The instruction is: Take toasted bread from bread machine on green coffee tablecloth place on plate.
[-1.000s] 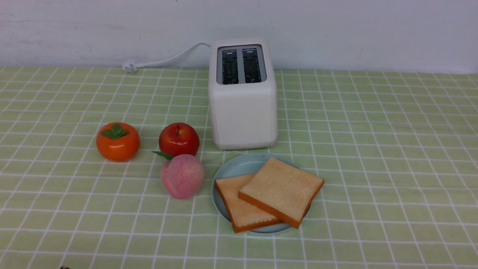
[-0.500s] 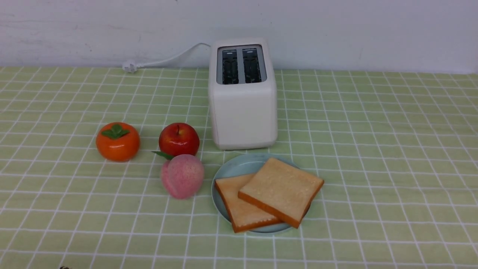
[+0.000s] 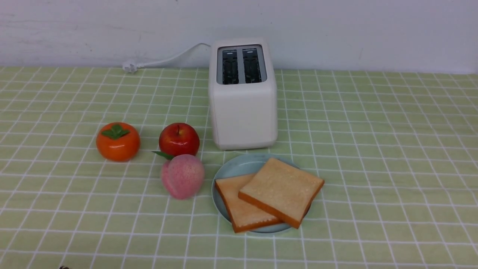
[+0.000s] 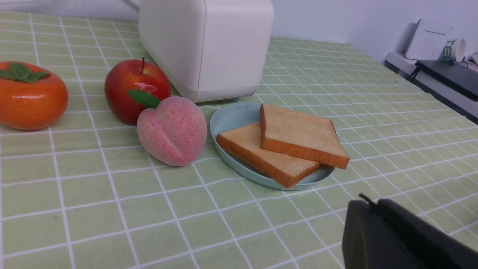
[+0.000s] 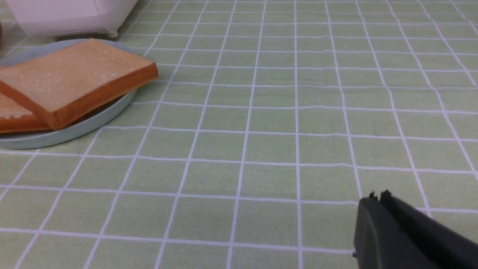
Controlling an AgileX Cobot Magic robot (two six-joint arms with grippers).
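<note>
Two slices of toasted bread (image 3: 281,189) lie overlapping on the pale blue-green plate (image 3: 235,167), in front of the white bread machine (image 3: 243,108), whose two slots are empty. All stand on the green coffee tablecloth (image 3: 373,149). The toast (image 4: 298,134) and plate (image 4: 227,119) show in the left wrist view, and the toast (image 5: 71,80) in the right wrist view. My left gripper (image 4: 373,203) is shut and empty, well above the cloth, near the plate's front. My right gripper (image 5: 377,196) is shut and empty, well to the plate's right. Neither arm shows in the front view.
An orange persimmon (image 3: 117,142), a red apple (image 3: 179,139) and a pink peach (image 3: 182,176) sit left of the plate. The toaster's white cord (image 3: 164,59) runs left along the wall. A side shelf with a cup (image 4: 453,48) stands beyond the table.
</note>
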